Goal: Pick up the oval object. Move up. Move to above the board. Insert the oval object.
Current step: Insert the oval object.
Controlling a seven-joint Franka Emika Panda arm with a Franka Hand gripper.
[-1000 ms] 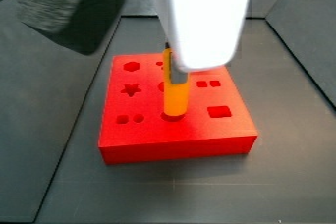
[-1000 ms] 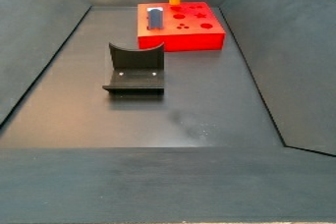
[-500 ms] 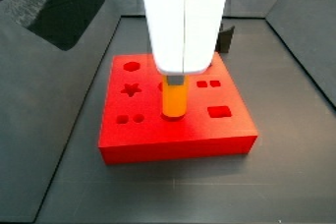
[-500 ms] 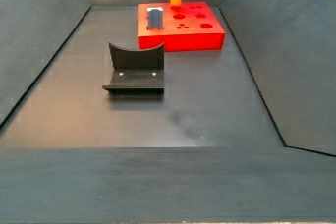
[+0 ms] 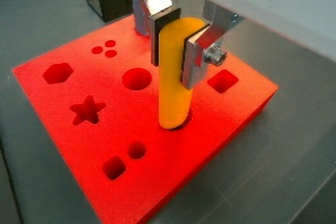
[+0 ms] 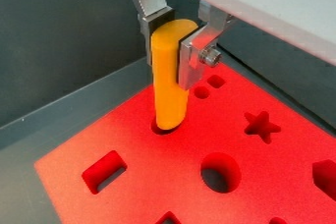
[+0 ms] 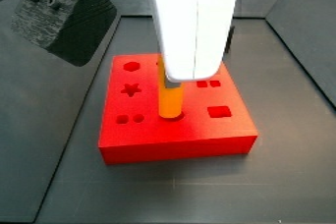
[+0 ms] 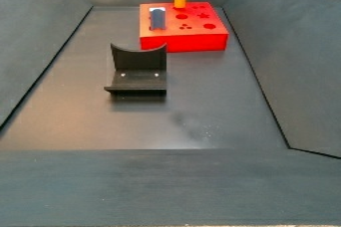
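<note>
In a side view, the grey-blue block [image 8: 158,18] stood upright at the left of the board [image 8: 200,38], near the upper centre of the frame, well clear of the work. Nearer the viewer on the worktop [image 8: 200,121] sat the fixture [image 8: 136,70], also out of the way.

To the right of the block, the oval object [image 5: 176,76] stood upright, its lower end just above a cutout near the board's middle. The gripper [image 5: 179,33] sat over its upper end, the fingers [image 5: 202,53] pinching the peg on opposite sides, as both wrist views showed.

The risk was probably jamming. If the peg was turned slightly off the slot's long axis, or leaned a little, pushing down could have wedged it against the rim. It might then have slid up through the pads or dragged the board across the worktop. Letting go too early could have left it tilted and half seated.
</note>
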